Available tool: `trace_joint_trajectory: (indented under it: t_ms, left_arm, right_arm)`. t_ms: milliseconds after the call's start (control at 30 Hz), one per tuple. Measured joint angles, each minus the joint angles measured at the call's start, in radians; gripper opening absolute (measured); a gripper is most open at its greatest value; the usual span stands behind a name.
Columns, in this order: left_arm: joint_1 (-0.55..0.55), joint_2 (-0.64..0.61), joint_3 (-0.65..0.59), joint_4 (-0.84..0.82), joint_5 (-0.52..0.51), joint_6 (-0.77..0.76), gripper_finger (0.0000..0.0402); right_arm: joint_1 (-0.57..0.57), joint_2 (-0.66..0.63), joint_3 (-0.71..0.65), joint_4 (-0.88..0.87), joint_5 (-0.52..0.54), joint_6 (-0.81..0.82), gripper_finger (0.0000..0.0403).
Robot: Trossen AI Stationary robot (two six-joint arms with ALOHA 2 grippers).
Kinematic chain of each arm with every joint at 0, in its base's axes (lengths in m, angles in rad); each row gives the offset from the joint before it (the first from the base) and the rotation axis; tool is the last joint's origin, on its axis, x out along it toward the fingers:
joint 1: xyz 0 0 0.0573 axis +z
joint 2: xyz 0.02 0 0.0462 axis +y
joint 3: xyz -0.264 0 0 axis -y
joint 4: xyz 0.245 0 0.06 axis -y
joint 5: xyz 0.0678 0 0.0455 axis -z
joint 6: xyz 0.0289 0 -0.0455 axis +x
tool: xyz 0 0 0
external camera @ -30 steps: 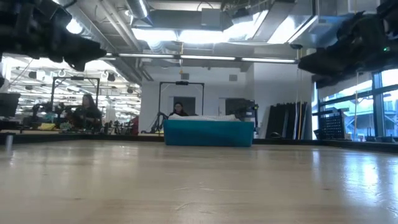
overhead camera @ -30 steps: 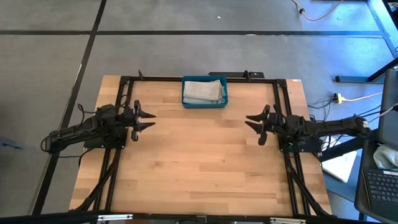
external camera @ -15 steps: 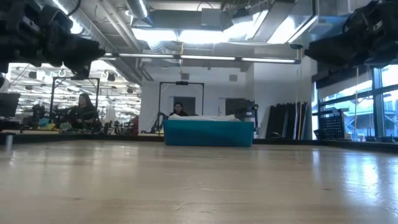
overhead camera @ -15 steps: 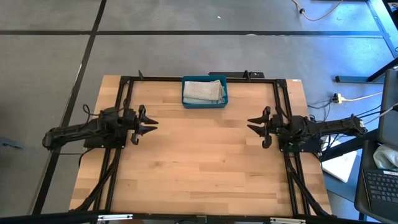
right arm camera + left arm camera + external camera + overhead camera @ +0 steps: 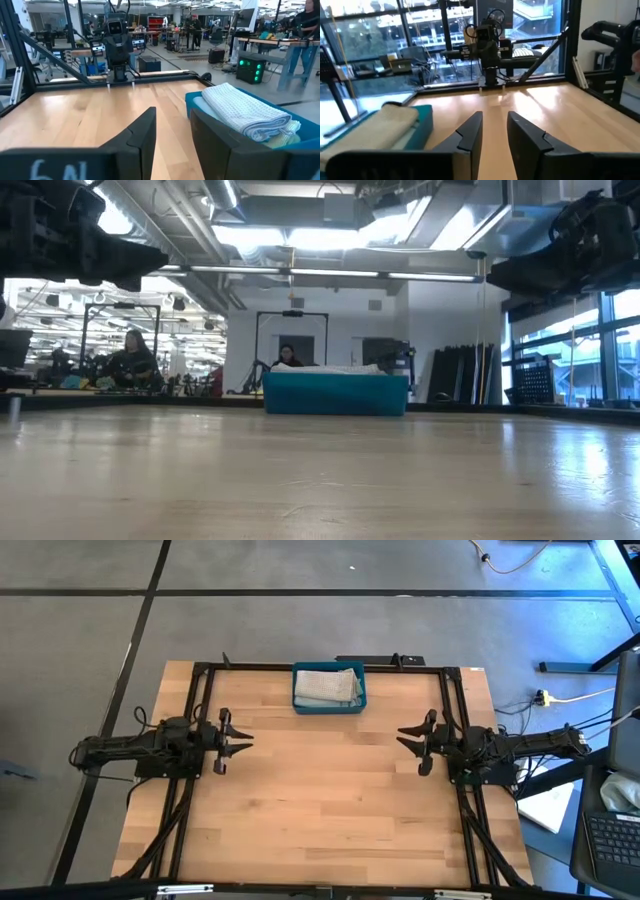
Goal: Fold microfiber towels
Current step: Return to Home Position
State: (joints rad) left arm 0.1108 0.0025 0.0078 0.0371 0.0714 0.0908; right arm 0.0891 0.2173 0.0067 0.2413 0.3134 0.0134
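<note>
Folded microfiber towels [image 5: 327, 686], the top one pale grey, lie stacked in a teal-blue bin [image 5: 300, 700] at the middle of the table's far edge. The stack shows over the bin's rim in the low view [image 5: 330, 368] and beside the fingers in both wrist views [image 5: 380, 130] [image 5: 245, 112]. My left gripper [image 5: 247, 740] hangs level above the table's left side, pointing right. Its fingers [image 5: 495, 117] stand a little apart with nothing between them. My right gripper [image 5: 402, 740] hangs level at the right side, pointing left, open [image 5: 172, 112] and holding nothing.
A black frame rail [image 5: 200, 690] runs along the table's left, right and far edges. Bare wooden tabletop [image 5: 320, 800] lies between the two arms and toward the near edge. People sit at desks [image 5: 135, 360] in the room beyond the table.
My left arm has swung from a slant to level, carrying its gripper a little toward the table's near edge and slightly down. Its fingers have drawn closer together but still stand apart. The right arm and the towels have kept still.
</note>
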Motion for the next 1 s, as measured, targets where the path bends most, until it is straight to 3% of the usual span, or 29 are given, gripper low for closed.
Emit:
trace_joint_trajectory:
  t_ms: [167, 1000]
  left_arm:
    - [0.0, 0.0, 0.0, 0.001, 0.0, -0.057, 0.008]
    - [0.0, 0.0, 0.0, 0.001, 0.0, -0.054, 0.0079]
  right_arm:
    - [0.0, 0.0, 0.0, 0.0, 0.0, 0.004, 0.0123]
    - [0.0, 0.0, 0.0, 0.0, 0.0, 0.004, 0.0123]
